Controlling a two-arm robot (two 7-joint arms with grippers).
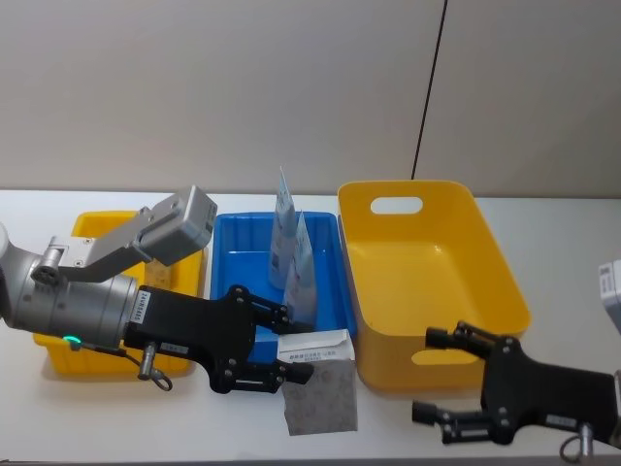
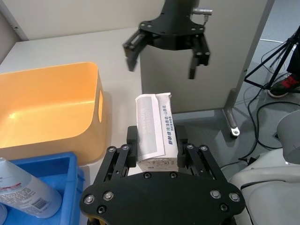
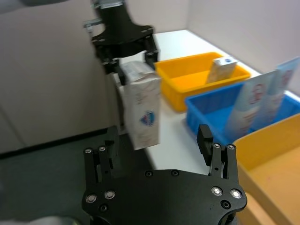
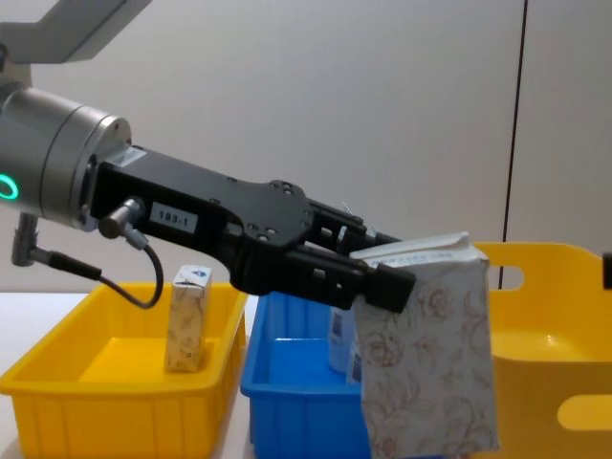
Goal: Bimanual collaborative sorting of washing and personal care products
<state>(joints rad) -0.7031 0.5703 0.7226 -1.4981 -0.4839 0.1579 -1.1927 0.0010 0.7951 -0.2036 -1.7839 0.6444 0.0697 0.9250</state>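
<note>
My left gripper [image 1: 291, 348] is shut on the top of the large cream brown-floral pack [image 1: 318, 393], which stands upright near the table's front edge; the left wrist view shows the pack [image 2: 153, 133] clamped between the fingers. Whether it rests on the table I cannot tell. Two pale-blue tubes [image 1: 284, 228] [image 1: 302, 264] stand in the blue tray [image 1: 233, 248]. The small carton [image 4: 188, 317] stands in the small yellow tray [image 4: 115, 382]. My right gripper [image 1: 427, 375] hangs open and empty at the front right, beside the large yellow basket [image 1: 485, 262].
The three containers sit side by side: small yellow tray [image 1: 92, 225] at the left, blue tray in the middle, large yellow basket at the right with nothing inside. A grey wall stands behind the table.
</note>
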